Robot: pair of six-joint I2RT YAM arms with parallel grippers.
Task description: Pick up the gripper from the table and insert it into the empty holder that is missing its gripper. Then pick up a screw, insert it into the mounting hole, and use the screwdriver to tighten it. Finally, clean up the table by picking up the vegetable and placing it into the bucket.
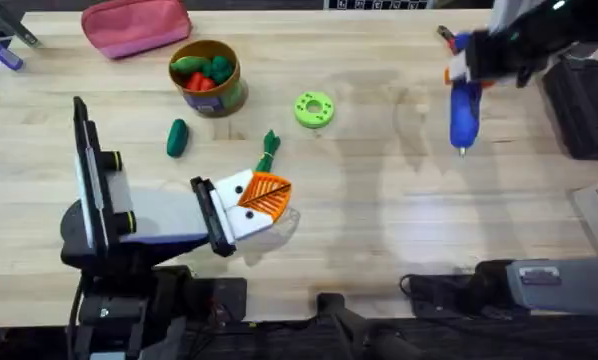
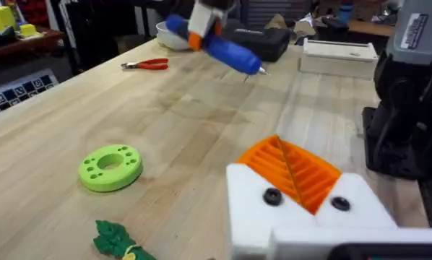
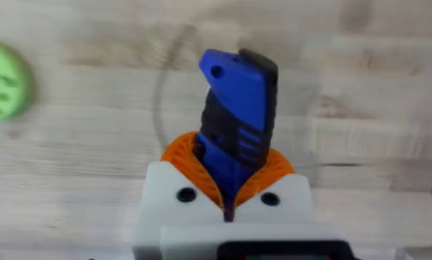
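My right gripper is shut on the blue screwdriver, which hangs above the table at the far right with its metal tip toward the front. The right wrist view shows the screwdriver clamped between the orange pads. My left gripper rests low at the table's middle, shut, its two orange pads pressed together. A green vegetable lies left of it, and a leafy green piece lies just behind it. The bucket stands at the back with vegetables inside. The loose gripper, empty holder and screw are out of view.
A green disc with holes lies right of the bucket. A pink pouch sits at the back left. A black case stands at the right edge. Red pliers and a white box lie farther off.
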